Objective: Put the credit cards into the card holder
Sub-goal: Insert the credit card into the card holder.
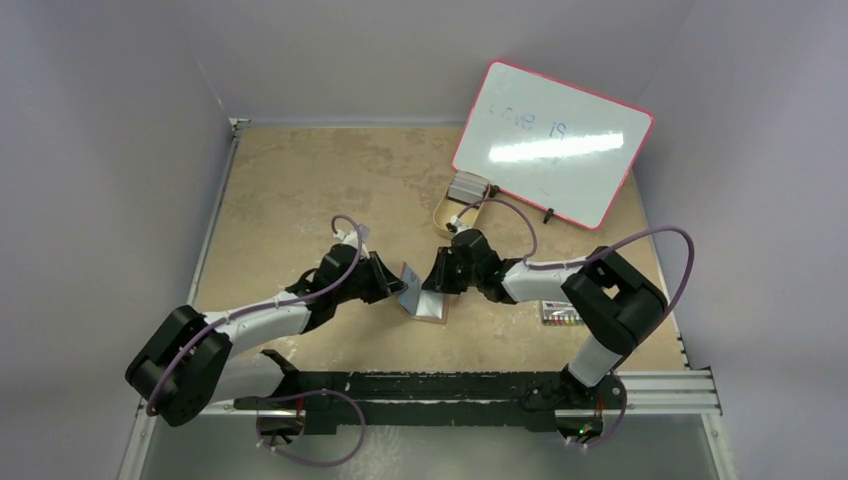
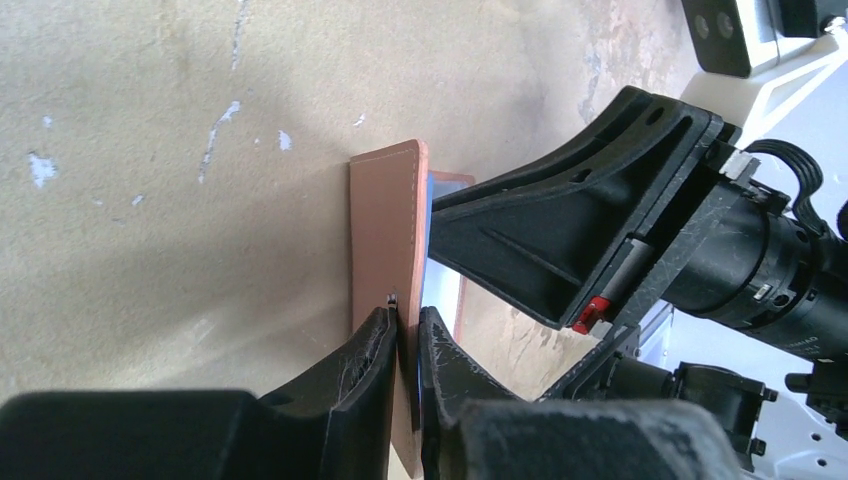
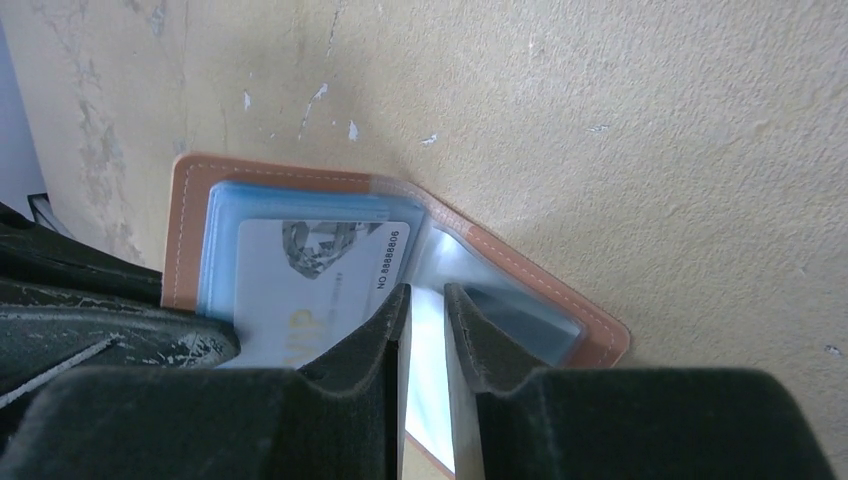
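The reddish-brown card holder (image 1: 425,308) lies open on the tan table between my two grippers. My left gripper (image 2: 408,325) is shut on one leather flap (image 2: 385,210) and holds it raised on edge. A whitish credit card (image 3: 310,270) marked VIP sits in a blue-tinted sleeve on that flap's inner side. My right gripper (image 3: 428,292) hovers over the fold with its jaws narrowly apart. A glossy pale strip shows in the gap. Whether it is pinched is unclear. In the top view the left gripper (image 1: 392,287) and right gripper (image 1: 437,285) nearly meet tip to tip.
A pink-framed whiteboard (image 1: 550,140) leans at the back right. In front of it is a tan oval tray (image 1: 445,215) holding a grey object (image 1: 467,187). A pack of coloured markers (image 1: 560,315) lies by the right arm. A metal rail (image 1: 660,385) runs along the near edge.
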You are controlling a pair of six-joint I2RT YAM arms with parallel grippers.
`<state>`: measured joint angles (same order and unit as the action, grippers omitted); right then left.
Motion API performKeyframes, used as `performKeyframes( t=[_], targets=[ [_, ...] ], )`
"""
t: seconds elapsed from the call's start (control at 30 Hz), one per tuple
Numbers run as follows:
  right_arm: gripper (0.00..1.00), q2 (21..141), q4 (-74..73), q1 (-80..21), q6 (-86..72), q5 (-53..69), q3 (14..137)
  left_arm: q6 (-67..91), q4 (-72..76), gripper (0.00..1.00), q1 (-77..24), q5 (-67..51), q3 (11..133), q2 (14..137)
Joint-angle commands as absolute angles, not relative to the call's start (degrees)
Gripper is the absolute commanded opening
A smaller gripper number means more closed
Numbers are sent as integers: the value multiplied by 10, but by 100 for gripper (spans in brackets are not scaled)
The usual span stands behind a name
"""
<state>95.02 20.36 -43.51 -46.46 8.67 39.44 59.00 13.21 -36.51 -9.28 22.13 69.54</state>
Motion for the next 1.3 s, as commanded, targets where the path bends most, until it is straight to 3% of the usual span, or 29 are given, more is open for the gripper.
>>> performKeyframes(
  t=[0.0, 0.37, 0.53, 0.7, 1.27],
  targets=[
    [21, 962, 196, -437, -449, 78, 412, 606, 214, 12, -369, -124, 221, 710],
    [20, 978, 198, -439, -438, 81, 414, 592, 207, 15, -374, -129, 234, 720],
    [20, 976, 205, -439, -438, 82, 408, 593, 227, 3, -377, -137, 231, 725],
    [19, 980, 203, -438, -434, 83, 412, 603, 258, 16, -380, -146, 225, 726],
    [19, 976, 208, -439, -437, 86, 407, 603, 264, 18, -383, -140, 215, 721]
  ],
)
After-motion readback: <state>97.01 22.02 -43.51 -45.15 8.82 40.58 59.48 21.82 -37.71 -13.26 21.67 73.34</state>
